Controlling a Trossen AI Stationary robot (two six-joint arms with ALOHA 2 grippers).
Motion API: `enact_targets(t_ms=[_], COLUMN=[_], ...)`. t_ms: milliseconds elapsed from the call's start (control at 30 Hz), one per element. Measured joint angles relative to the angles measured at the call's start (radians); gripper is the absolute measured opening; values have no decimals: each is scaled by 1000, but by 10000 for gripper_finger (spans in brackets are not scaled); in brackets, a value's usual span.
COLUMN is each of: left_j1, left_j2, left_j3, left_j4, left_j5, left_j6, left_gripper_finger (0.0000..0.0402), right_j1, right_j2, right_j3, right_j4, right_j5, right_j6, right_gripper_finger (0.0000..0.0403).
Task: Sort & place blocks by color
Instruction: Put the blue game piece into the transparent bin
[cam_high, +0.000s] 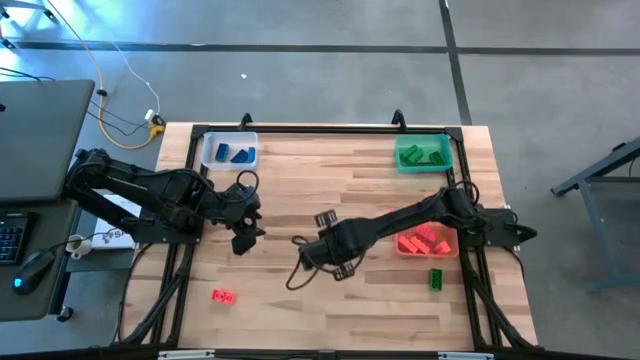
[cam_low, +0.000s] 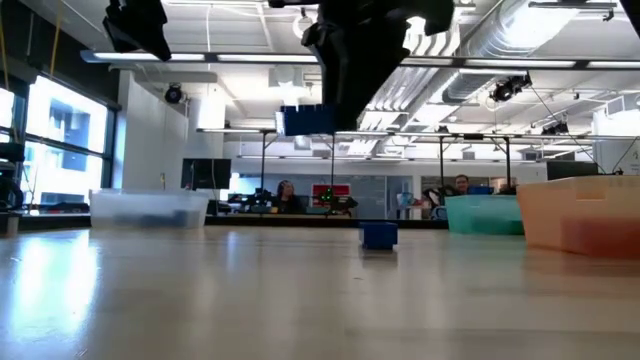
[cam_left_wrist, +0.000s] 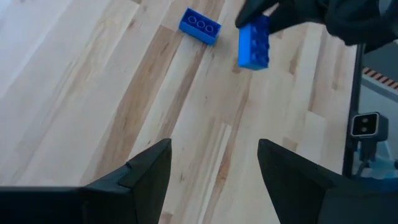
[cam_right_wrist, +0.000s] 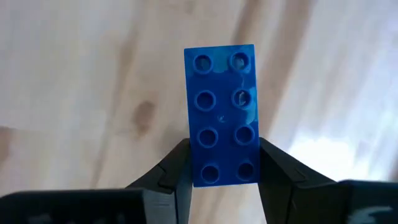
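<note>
My right gripper (cam_right_wrist: 221, 177) is shut on a blue block (cam_right_wrist: 221, 106) and holds it well above the middle of the table (cam_high: 300, 320); the low view shows this block (cam_low: 307, 120) high over the tabletop. A second blue block (cam_left_wrist: 199, 26) lies flat on the wood near it, studs up, and also shows in the low view (cam_low: 379, 235). My left gripper (cam_left_wrist: 214, 168) hovers open at the table's left (cam_high: 245, 238), with nothing between its fingers. A red block (cam_high: 222, 296) lies near the front left, a green block (cam_high: 436, 279) near the front right. My right gripper pinches the blue block's two long sides (cam_right_wrist: 194, 165) between its two fingers, at one end of the block. The fingers point steeply down and stand across the block. Its studded face is turned toward the wrist camera. The block sticks out sideways from the fingertips, lifted clear.
A clear bin (cam_high: 229, 150) with blue blocks stands at the far left, a green bin (cam_high: 423, 155) with green blocks at the far right, and an orange bin (cam_high: 428, 242) with red blocks at the right edge. A black frame (cam_high: 330, 128) borders the table.
</note>
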Motion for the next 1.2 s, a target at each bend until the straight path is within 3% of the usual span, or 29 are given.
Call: enact_targets(t_ms=[233, 333, 600, 900, 1200], left_j1=[15, 30, 88, 102, 106], left_j2=[0, 0, 0, 0, 0], left_j3=[0, 0, 0, 0, 0], left_j4=[-20, -19, 64, 395, 708], left_j5=[-31, -77, -100, -168, -216], left_j6=[13, 39, 100, 401, 493], left_gripper_finger=[225, 225, 225, 225, 225], right_j1=[-36, -59, -139, -220, -301], right_j2=[-22, -68, -208, -398, -588], right_j3=[49, 53, 53, 52, 52], right_j4=[-79, -89, -73, 5, 144], right_j5=[192, 222, 221, 220, 48], right_j6=[42, 48, 27, -89, -192], right_gripper_finger=[113, 113, 113, 113, 113])
